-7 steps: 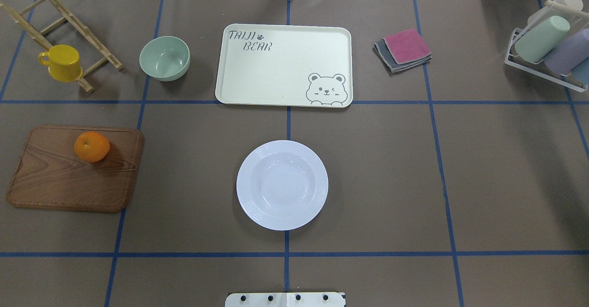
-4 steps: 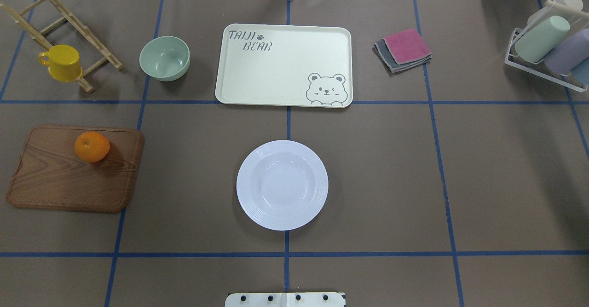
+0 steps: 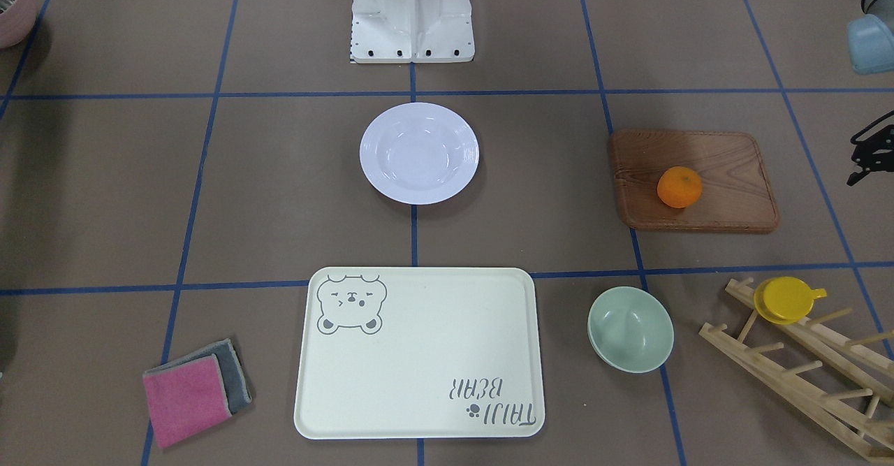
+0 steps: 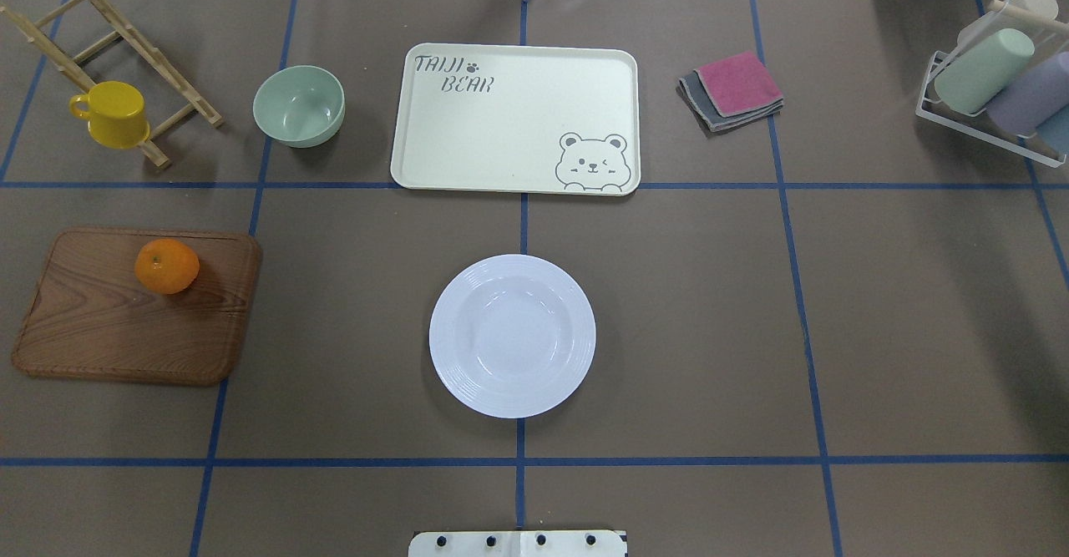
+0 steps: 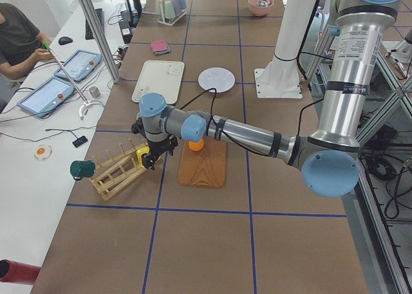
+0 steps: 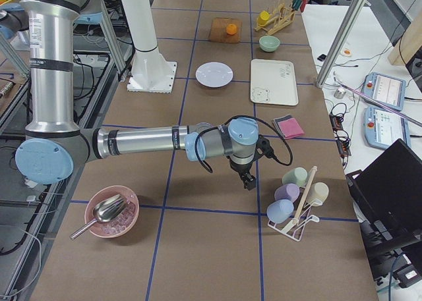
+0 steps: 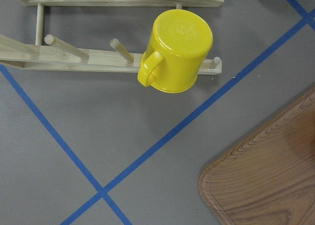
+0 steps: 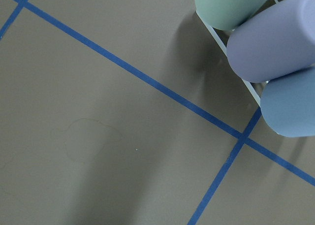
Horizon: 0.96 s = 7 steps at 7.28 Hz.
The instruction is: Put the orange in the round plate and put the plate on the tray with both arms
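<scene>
The round plate (image 4: 512, 336) sits empty on the brown tabletop (image 4: 693, 331), straight in front of the robot's base. The orange (image 4: 167, 265) is well to the left of the plate in the overhead view. It rests on the far part of a wooden cutting board (image 4: 125, 331) and touches nothing else. The tray (image 4: 514, 118) lies flat just beyond the plate, apart from it, with nothing on it.

A pale green bowl (image 4: 299, 106) stands beyond the plate and to its left. A yellow cup (image 4: 113, 114) hangs upside down on a wooden drying rack (image 4: 125, 35) further left. Folded pink and grey cloths (image 4: 733, 89) lie beyond the plate to its right, and a rack of pastel cups (image 4: 994, 81) stands far to its right.

The left end effector (image 5: 151, 157) hangs above the tabletop far to the left of the plate, between the cutting board and the yellow cup. It is open. The right end effector (image 6: 249, 180) hangs far to the right of the plate, near the pastel cups. Whether it is open or closed cannot be told. Neither touches any object.
</scene>
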Motion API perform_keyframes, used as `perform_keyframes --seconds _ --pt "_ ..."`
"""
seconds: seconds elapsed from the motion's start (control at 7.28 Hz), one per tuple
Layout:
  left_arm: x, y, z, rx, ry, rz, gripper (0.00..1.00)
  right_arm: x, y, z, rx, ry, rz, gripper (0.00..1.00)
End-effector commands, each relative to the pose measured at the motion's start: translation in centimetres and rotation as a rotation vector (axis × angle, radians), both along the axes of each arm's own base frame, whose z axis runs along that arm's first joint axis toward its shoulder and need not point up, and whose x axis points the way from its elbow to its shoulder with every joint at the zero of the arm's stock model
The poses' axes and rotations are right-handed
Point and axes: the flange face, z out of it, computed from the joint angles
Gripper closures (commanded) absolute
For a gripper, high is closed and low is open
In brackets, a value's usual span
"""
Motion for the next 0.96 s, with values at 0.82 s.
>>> perform_keyframes --seconds 0.82 --pt "0.1 0.0 -0.1 0.002 0.004 0.002 0.01 0.0 0.2 0.0 0.002 -0.008 -0.004 0.00"
